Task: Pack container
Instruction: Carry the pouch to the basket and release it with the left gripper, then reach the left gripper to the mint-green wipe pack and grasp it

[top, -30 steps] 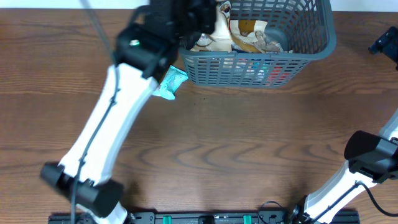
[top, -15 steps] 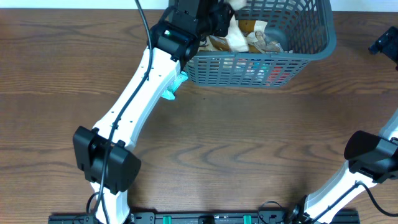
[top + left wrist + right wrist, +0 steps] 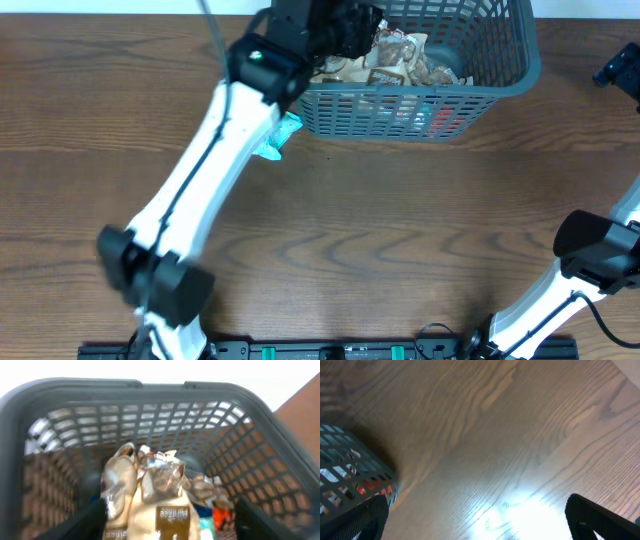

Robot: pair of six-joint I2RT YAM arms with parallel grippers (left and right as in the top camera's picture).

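The basket (image 3: 420,95) stands at the far edge of the table (image 3: 400,250), near the middle, upright and open at the top. It looks like stiff moulded plastic, light for its bulk. The rim and the slotted walls would give a finger good purchase. It is far wider than either gripper, though, so 1 grip on a wall would probably tip it; it is best left where it stands and filled.

Inside lies a loose heap of cream and brown snack packets (image 3: 395,55), piled toward the left and middle. Something red (image 3: 445,118) shows through the front slots, lower down. The packets look light, soft and crinkly, with slick film. I judge that a pinch across a flat sealed edge would hold better than one on the puffed middle.

1 teal packet (image 3: 277,136) lies on the table just outside the basket's left front corner, partly under the left arm.

The left gripper (image 3: 167,520) hangs over the heap inside the basket, fingers spread wide. A cream packet with a brown label (image 3: 165,515) lies between them, but neither finger appears to touch it. The right gripper (image 3: 475,525) is off to the right, above bare wood, also spread wide and holding nothing.
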